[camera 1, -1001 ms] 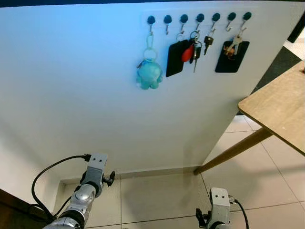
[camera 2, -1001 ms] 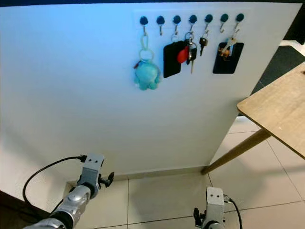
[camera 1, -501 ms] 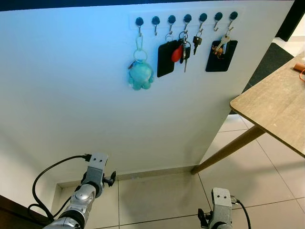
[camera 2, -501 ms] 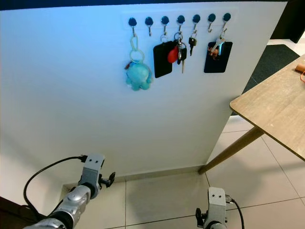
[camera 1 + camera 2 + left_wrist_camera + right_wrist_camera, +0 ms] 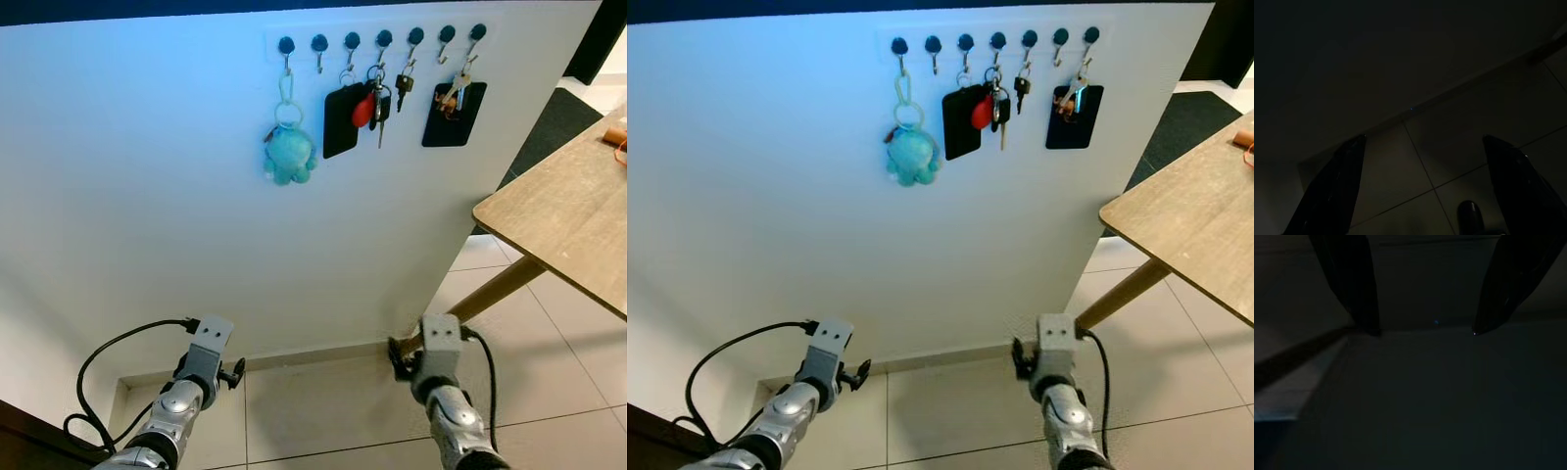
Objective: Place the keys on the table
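Note:
Several key sets hang from a row of black hooks (image 5: pixel 383 39) high on the white wall. Among them are a teal plush keychain (image 5: pixel 290 155), a black card holder (image 5: pixel 340 119), a red fob with keys (image 5: pixel 372 105), a small dark key (image 5: pixel 403 86) and a black pouch with brass keys (image 5: pixel 453 99). The wooden table (image 5: pixel 563 230) stands at the right. My left arm (image 5: pixel 199 370) is low at the left; my right arm (image 5: pixel 438 360) is raised near the wall's base. In the dark wrist views the left gripper (image 5: pixel 1422 142) and right gripper (image 5: pixel 1424 331) are open, holding nothing.
The table's slanted wooden leg (image 5: pixel 490 294) comes down to the tiled floor (image 5: pixel 323 411) close beside my right arm. A small orange thing (image 5: pixel 617 140) lies on the table's far edge. A dark mat (image 5: pixel 563 122) lies beyond the wall's right end.
My right arm has risen from the bottom edge up toward the foot of the wall. The left arm has shifted slightly right. The earlier shift of the picture was the camera's.

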`<state>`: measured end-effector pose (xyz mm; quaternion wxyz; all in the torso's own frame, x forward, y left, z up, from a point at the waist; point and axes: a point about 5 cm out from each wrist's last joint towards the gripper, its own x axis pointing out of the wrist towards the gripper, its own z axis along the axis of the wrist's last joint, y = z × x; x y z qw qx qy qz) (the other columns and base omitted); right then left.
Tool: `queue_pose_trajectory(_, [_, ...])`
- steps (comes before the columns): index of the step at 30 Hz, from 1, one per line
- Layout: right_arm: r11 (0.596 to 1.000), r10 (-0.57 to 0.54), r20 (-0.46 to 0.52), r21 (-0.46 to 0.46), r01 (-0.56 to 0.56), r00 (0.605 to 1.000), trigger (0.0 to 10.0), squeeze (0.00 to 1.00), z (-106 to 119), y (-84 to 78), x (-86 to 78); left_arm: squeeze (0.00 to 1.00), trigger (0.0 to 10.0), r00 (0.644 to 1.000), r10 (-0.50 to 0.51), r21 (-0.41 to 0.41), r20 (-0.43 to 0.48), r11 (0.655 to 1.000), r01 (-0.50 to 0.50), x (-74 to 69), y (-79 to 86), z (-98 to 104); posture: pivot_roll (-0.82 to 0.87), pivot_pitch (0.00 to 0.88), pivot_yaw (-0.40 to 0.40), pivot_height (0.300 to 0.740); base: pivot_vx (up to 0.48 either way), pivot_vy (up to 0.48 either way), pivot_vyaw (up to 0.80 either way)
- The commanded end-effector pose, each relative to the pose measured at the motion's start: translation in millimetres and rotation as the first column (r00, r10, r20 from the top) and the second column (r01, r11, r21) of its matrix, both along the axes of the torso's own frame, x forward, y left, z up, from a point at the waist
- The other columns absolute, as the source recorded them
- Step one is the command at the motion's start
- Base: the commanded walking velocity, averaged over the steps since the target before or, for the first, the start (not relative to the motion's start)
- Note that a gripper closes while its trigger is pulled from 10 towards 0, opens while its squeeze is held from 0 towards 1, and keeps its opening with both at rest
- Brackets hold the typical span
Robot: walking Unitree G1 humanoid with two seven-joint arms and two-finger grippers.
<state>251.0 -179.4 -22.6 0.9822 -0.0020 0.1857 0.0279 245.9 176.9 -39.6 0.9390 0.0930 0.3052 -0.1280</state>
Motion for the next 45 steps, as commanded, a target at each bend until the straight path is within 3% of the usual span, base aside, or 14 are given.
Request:
queue_pose_trajectory(1, [1.0, 0.008, -0.015, 0.023, -0.007, 1.0, 10.0, 0.0, -3, 1.2, -2.1, 0.0, 10.0, 1.0, 0.001, -0.015, -0.028, 1.0, -0.002, -4.9, -4.5, -5, 0.03, 0.029, 0.006, 0.74, 0.0, 0.0, 0.0])
queue_pose_trajectory(7, [0.997, -0.029, -0.074, 0.07, 0.034, 0.997, 10.0, 0.0, -10, -2.2, -8.3, 0.0, 10.0, 0.999, -0.03, -0.01, -0.02, 1.0, 0.03, -5.4, -9.5, -5, 0.02, 0.034, -0.014, 0.74, 0.0, 0.0, 0.0])
queue_pose_trajectory(13, [0.997, 0.058, -0.151, 0.052, -0.051, 0.987, 10.0, 0.0, -21, 5.7, -19.3, 0.0, 10.0, 0.999, -0.042, -0.009, -0.021, 0.999, 0.042, -8.4, -10.9, -7, 0.03, 0.045, -0.036, 0.74, 0.0, 0.0, 0.0])
queue_pose_trajectory(22, [0.998, 0.004, -0.206, 0.062, 0.009, 0.978, 10.0, 0.0, -31, 3.5, -31.5, 0.0, 10.0, 0.998, -0.066, -0.009, -0.021, 0.998, 0.066, -11.2, -10.3, -7, 0.05, 0.049, -0.012, 0.74, 0.0, 0.0, 0.0])
queue_pose_trajectory(25, [0.998, 0.005, -0.223, 0.056, 0.008, 0.975, 10.0, 0.0, -35, 4.4, -38.4, 0.0, 10.0, 0.998, -0.07, -0.043, -0.005, 0.997, 0.069, -11.9, -14.2, -7, 0.04, 0.05, -0.006, 0.74, 0.0, 0.0, 0.0])
queue_pose_trajectory(32, [0.996, -0.068, -0.274, 0.038, 0.081, 0.959, 10.0, 0.0, -42, -3.6, -48.1, 0.0, 10.0, 1.0, 0.006, -0.06, 0.001, 0.998, -0.005, -8.3, -11.5, -5, 0.05, 0.045, -0.001, 0.74, 0.0, 0.0, 0.0])
queue_pose_trajectory(45, [0.988, -0.123, -0.262, 0.054, 0.142, 0.957, 10.0, 0.0, -40, -6.9, -45.2, 0.0, 10.0, 1.0, 0.002, -0.063, -0.011, 0.998, -0.002, -5.4, -11.8, -4, 0.05, 0.035, -0.004, 0.74, 0.0, 0.0, 0.0])
